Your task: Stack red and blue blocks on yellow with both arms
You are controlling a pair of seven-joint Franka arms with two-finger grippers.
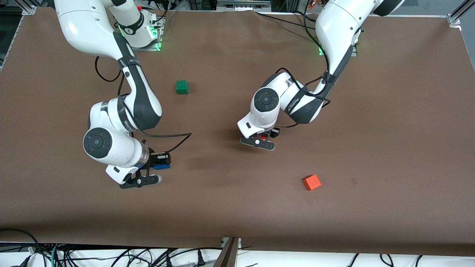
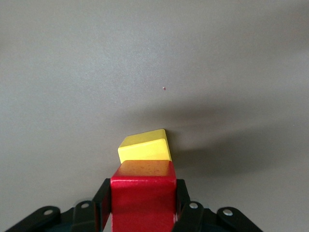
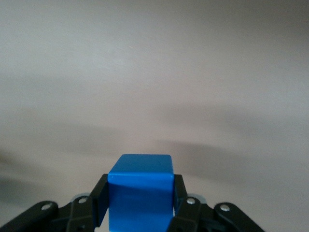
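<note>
Left wrist view: the left end effector (image 2: 143,212) is clamped on the red block (image 2: 143,200), poised right over the yellow block (image 2: 144,146) on the tabletop (image 2: 145,58). Right wrist view: the right end effector (image 3: 140,208) grips the blue block (image 3: 140,195), up over bare tabletop. Green block (image 1: 182,86) and orange block (image 1: 311,182) sit well apart.

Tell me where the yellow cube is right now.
The yellow cube sits on the table directly under the red cube held in the left claw, mid-table; the front view hides it.
</note>
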